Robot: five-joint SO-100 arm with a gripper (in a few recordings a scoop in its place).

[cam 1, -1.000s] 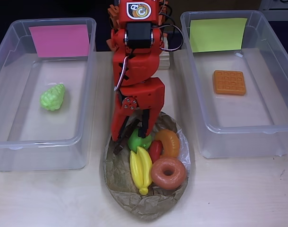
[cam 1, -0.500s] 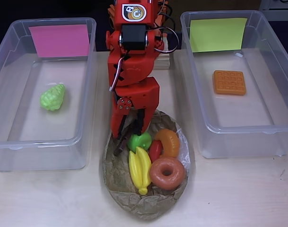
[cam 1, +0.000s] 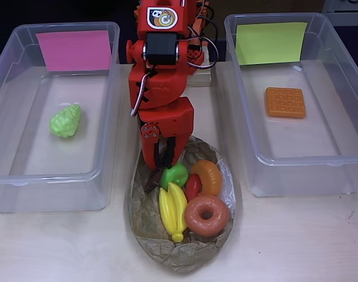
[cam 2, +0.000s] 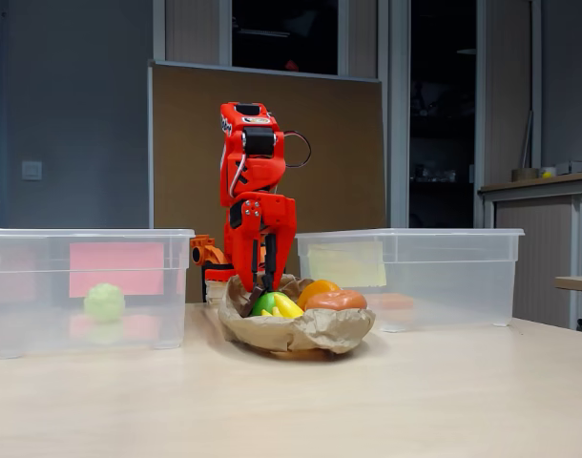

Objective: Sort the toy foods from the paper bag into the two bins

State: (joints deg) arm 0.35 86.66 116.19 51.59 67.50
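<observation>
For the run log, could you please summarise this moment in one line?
gripper: nearly closed over dark brown piece | paper bag: six toys | grapes, waffle: binned

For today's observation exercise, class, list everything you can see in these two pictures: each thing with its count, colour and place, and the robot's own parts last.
Table: one, pale wood, under everything.
Bins: two, clear plastic; one at the overhead view's left with a pink sheet, one at its right with a yellow-green sheet.
Grapes: one bunch, light green, in the pink-sheet bin.
Waffle: one, orange, in the other bin.
Paper bag: one, brown, crumpled, between the bins.
In the bag: green apple, yellow bananas, red chili, orange croissant, brown donut, dark brown piece.
Arm: one, red-orange.
Gripper: one, over the bag's far edge, beside the apple; jaws nearly closed.
</observation>
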